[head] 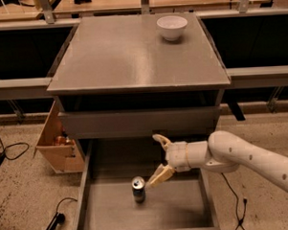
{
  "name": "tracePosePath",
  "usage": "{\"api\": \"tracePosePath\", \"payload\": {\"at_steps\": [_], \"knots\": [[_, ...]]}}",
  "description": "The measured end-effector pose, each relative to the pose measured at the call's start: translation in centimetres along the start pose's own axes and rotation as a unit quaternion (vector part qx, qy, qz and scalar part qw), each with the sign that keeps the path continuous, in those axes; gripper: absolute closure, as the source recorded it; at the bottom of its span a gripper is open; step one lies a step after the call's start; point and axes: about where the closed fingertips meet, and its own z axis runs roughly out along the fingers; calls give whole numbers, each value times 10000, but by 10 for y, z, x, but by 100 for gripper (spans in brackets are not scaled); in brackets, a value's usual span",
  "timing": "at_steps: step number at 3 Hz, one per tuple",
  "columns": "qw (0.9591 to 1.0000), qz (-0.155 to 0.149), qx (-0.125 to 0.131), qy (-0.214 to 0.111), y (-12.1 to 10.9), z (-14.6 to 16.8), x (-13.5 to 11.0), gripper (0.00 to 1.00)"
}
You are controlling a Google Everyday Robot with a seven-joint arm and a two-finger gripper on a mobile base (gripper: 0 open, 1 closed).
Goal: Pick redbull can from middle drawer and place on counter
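Note:
The redbull can (138,189) stands upright on the bare floor of the open middle drawer (186,206), left of the drawer's middle. My gripper (158,158) reaches in from the right on a white arm, over the drawer and just up and right of the can. Its two tan fingers are spread apart and hold nothing; the lower fingertip (152,181) is close beside the can's top. The grey counter (131,50) lies above the drawers.
A white bowl (172,27) sits at the counter's back right. A closed drawer front (134,121) is above the open one. A wooden box (56,144) stands on the floor at the left. Cables (6,151) lie on the floor.

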Motion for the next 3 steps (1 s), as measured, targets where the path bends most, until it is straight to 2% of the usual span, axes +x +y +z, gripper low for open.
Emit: {"api": "tracePosePath", "payload": {"at_steps": [1,3], "knots": [[9992,124,65,-364,2,39,45,0],[9959,439,3,-789,33,95,105,4]]}}
